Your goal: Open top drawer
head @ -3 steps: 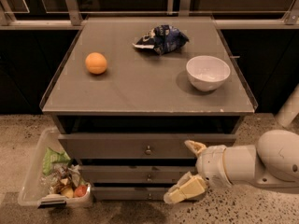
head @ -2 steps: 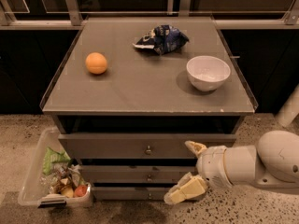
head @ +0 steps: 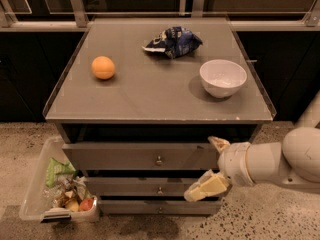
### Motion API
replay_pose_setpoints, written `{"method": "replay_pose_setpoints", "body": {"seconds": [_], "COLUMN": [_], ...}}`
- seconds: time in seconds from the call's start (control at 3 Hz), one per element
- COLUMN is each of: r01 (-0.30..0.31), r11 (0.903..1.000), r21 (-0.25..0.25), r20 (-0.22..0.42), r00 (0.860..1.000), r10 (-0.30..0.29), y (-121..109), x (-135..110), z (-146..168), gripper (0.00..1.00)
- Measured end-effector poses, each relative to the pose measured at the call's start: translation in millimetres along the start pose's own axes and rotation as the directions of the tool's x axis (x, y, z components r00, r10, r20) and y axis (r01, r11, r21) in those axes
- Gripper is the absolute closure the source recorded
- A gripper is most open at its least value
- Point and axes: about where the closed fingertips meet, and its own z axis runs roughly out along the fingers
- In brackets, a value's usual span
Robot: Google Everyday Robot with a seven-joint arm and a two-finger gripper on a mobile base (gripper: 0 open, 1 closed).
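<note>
The top drawer (head: 125, 157) is the widest grey front under the cabinet top, with a small round metal knob (head: 159, 160) at its centre. It looks shut or nearly shut. Two slimmer drawer fronts sit below it. My gripper (head: 209, 167) is in front of the drawer's right end, to the right of the knob and apart from it. Its two pale fingers are spread, one fingertip (head: 218, 143) at the drawer's top edge and the other (head: 200, 191) lower, over the middle drawer. It holds nothing.
On the cabinet top (head: 150, 96) are an orange (head: 103, 67), a blue crumpled chip bag (head: 173, 41) and a white bowl (head: 223, 77). A clear bin (head: 35, 204) with food packets stands on the speckled floor at the left of the cabinet. A railing runs behind.
</note>
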Motion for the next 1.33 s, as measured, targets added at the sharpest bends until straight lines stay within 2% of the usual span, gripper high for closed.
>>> {"method": "replay_pose_setpoints", "body": {"seconds": [0.33,0.67,1.0,1.33], "r01": [0.016,-0.012,-0.074,-0.105], "r11": [0.9996,0.9993,0.9963,0.9930], "r21": [0.025,0.035,0.044,0.054], "r20": [-0.020,-0.032,-0.023,-0.015], "r00": [1.000,0.999,0.997,0.994], "r10": [-0.015,0.013,0.075,0.106], "y": [-23.9,-40.3,-48.6,-58.6], "x": [-2.0,9.8,33.5,46.0], "z": [3.1,8.7,13.3,16.1], "gripper": [0.00,0.00,0.00,0.00]}}
